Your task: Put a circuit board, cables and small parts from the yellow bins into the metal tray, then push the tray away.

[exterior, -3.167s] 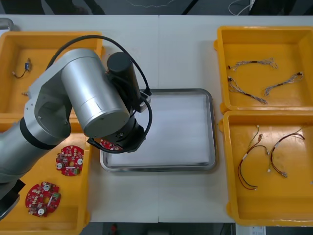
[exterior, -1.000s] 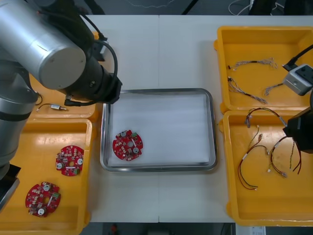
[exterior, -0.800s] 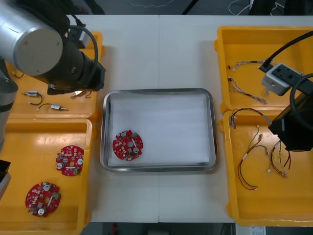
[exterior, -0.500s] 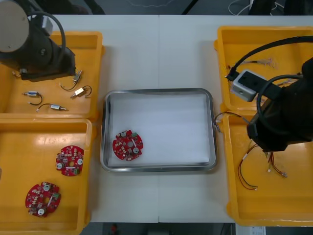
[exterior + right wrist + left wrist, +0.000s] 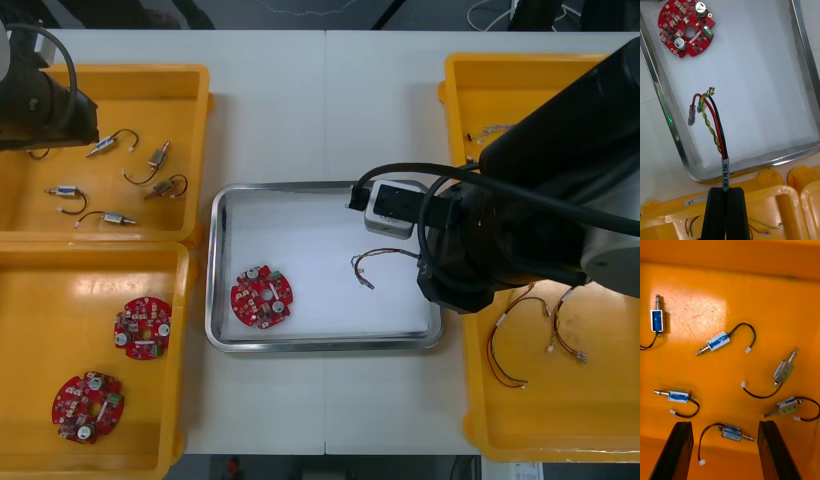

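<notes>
Metal tray (image 5: 320,343) checked first: found the right hand (image 5: 726,189) over its right half, clenched on a red and yellow cable (image 5: 711,120) at the white label (image 5: 725,173), fingers (image 5: 717,213) squeezed together around it. Saw the cable's loose end out over the tray's white inside, well apart from the round red circuit board (image 5: 261,297); could not tell whether it touched the tray. Half a second earlier had the right arm (image 5: 540,200) back over the right-side yellow bins and the cable's end only at the tray's right rim; since then moved in across that rim. Found the board lying flat in the tray's near-left part, same spot as a second ago; 3.2 s back had it under the left arm (image 5: 40,100), not yet set down. Logged the left hand (image 5: 724,423) released, fingers (image 5: 677,450) wide apart, above the far left yellow bin (image 5: 150,95), holding nothing. Counted six small metal parts (image 5: 717,342) with short black leads on that bin's floor, one in line between the fingers. Noted the left arm pulled back toward the far-left corner of the front view versus half a second ago, uncovering more of those parts. Found two more boards (image 5: 142,327) in the near left bin (image 5: 40,320), unchanged. Saw other cables (image 5: 491,352) lying in the near right bin (image 5: 530,420).
</notes>
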Robot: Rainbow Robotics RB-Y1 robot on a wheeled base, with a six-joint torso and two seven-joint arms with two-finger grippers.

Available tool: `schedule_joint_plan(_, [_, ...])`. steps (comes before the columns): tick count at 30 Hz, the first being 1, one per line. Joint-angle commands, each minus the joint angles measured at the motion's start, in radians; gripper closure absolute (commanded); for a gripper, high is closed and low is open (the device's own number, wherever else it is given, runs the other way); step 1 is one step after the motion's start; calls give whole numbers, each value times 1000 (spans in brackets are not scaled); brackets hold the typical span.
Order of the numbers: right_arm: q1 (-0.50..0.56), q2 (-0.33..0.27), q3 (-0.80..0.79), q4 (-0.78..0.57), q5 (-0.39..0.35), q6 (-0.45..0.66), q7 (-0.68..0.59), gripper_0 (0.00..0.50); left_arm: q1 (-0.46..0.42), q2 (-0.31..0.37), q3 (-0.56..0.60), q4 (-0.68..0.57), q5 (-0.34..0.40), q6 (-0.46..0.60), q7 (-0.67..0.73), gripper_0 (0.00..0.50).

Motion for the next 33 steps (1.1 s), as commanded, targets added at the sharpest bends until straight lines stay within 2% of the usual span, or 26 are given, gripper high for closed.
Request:
schedule_joint_plan(1, [-53,68,34,54,25,-22,79,500,-33,39,54,46,-24,-80,-61,0])
schedule_joint_plan(5, [-64,106,77,83,93,-22,138,500,-33,39,59,86,-38,-139,-82,0])
schedule_joint_plan(7, [-65,129,119,97,164,-28,174,500,-33,39,63,118,-44,-185,-99,0])
schedule_joint_plan(10, [-65,152,168,123,231,-54,213,500,-33,38,63,160,-45,-246,-116,0])
schedule_joint_plan(14, [-64,175,232,185,283,-106,275,500,-35,39,62,223,-47,-320,-144,0])
schedule_joint_plan(20, [-59,183,326,272,334,-203,359,500,-58,38,62,319,-48,-400,-182,0])
schedule_joint_plan(33, [-57,194,421,385,348,-324,387,500,-154,39,46,569,-59,-590,-263,0])
